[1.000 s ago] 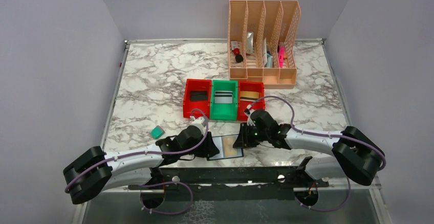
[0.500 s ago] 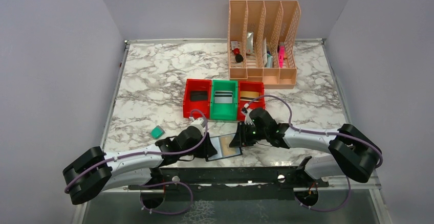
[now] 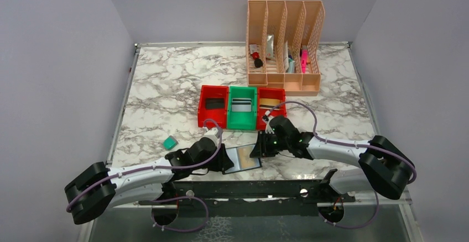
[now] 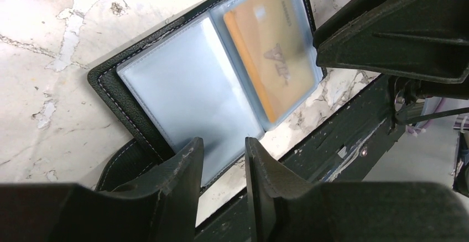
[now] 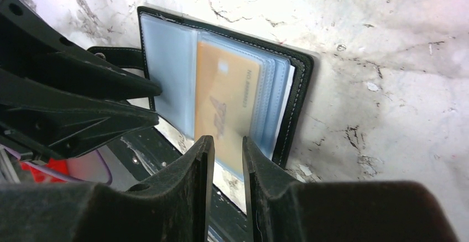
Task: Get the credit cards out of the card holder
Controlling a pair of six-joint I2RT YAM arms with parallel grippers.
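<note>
The black card holder (image 3: 242,159) lies open near the table's front edge, its blue-grey sleeves up. In the left wrist view its left sleeve (image 4: 188,87) looks empty and a gold card (image 4: 271,48) sits in the right one. My left gripper (image 3: 224,160) hovers at the holder's left near edge, jaws (image 4: 223,142) a little apart with nothing between them. From the right, my right gripper (image 3: 258,149) is over the gold card's (image 5: 227,104) near edge. Its jaws (image 5: 228,140) stand narrowly open and grip nothing. The strap tab (image 5: 113,50) pokes out under the left fingers.
Behind the holder stand a red bin (image 3: 213,106), a green bin (image 3: 242,108) and a second red bin (image 3: 271,105), each with something flat inside. A peach file rack (image 3: 285,46) stands at the back. A teal block (image 3: 170,142) lies left. The black rail (image 3: 249,189) runs just below the holder.
The left jaws have narrowed a little and the left arm has shifted slightly. The right gripper has edged left over the holder. The card holder stays where it was.
</note>
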